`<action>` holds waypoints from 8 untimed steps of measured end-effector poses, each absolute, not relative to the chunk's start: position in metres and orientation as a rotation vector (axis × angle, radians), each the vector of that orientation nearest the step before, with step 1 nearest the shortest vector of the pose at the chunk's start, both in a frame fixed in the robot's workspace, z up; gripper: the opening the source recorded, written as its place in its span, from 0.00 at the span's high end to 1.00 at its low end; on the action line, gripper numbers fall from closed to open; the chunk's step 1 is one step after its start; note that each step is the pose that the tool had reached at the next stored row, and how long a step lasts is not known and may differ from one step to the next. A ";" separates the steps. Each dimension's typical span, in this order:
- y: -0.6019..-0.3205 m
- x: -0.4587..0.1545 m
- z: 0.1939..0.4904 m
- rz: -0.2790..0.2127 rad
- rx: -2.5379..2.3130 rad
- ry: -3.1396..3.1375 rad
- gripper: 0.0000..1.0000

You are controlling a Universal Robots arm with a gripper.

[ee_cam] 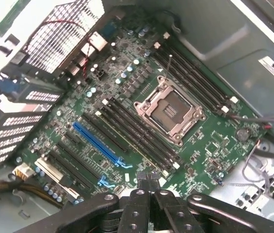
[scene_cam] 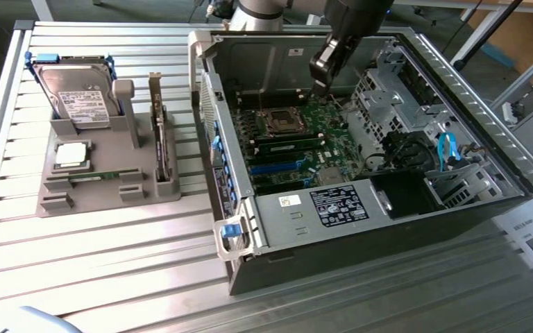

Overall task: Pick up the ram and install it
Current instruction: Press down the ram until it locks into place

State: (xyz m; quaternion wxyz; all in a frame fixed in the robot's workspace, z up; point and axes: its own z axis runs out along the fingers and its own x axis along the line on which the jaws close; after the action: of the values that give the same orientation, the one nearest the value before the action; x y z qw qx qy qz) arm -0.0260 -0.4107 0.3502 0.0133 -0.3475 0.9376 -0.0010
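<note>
What looks like the ram (scene_cam: 92,177), a thin green stick, lies in the front groove of the grey holder (scene_cam: 58,202) on the exterior view's left. My gripper (scene_cam: 323,86) hangs far from it, inside the open computer case (scene_cam: 359,208) above the green motherboard (scene_cam: 327,114). In the wrist view the black fingers (ee_cam: 142,187) are pressed together with nothing between them. They hover over the long black memory slots (ee_cam: 137,136) beside the bare CPU socket (ee_cam: 170,112).
The holder also carries a hard drive (scene_cam: 77,94), a square silver CPU (scene_cam: 72,154) and an upright expansion card (scene_cam: 160,139). A blue slot (ee_cam: 100,143) and a drive cage (scene_cam: 396,90) lie inside the case. A blue cable (scene_cam: 448,149) loops near the case's right wall.
</note>
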 end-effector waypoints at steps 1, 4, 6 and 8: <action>-0.411 -0.026 0.350 -0.004 -1.053 2.931 0.90; -0.411 -0.026 0.350 -0.004 -0.996 2.952 0.90; -0.411 -0.026 0.350 -0.005 -0.956 2.965 0.90; -0.411 -0.026 0.350 -0.005 -0.917 2.977 0.90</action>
State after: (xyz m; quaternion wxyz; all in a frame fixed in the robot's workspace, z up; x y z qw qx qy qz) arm -0.0260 -0.4107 0.3499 0.0132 -0.2942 0.9556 -0.0017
